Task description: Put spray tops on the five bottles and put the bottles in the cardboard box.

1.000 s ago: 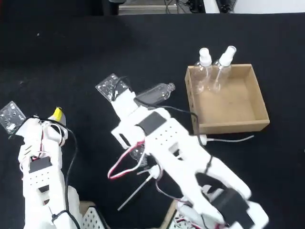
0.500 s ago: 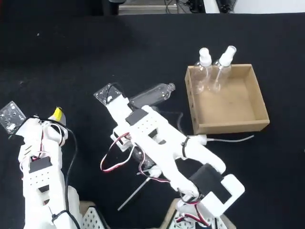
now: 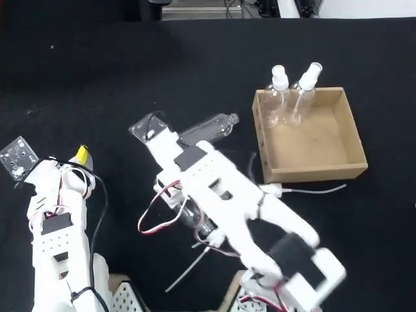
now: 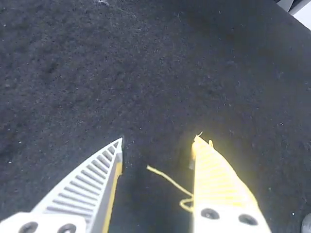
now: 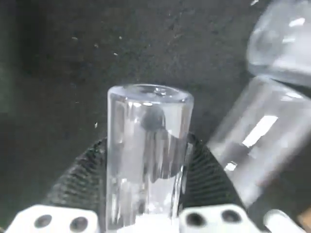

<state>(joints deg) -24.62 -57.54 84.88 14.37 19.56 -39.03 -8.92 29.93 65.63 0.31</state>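
The left gripper (image 4: 158, 145) is released, jaws spread over the bare black table (image 4: 146, 58). The right gripper (image 5: 146, 165) is clamped on a clear bottle (image 5: 148, 126), and we see another bottle (image 5: 265, 128) lying just beside it. A loose spray top (image 3: 275, 190) lies by the cardboard box (image 3: 312, 173). Inside, a topped bottle (image 3: 278, 94) and its twin (image 3: 304, 88) lean in the far corner.

Both arms are white plastic shells with black servo blocks. The left arm (image 3: 55, 240) carries a black cable and thin red-white wires. The right arm (image 3: 224, 192) has rows of small holes and a red-white wire loop (image 3: 156, 218). The left gripper (image 4: 158, 141) has one white ribbed finger edged in yellow and one wrapped in frayed yellow tape. The right gripper (image 5: 148, 145) has black textured fingers (image 5: 82, 182) on a white base with dark screws.
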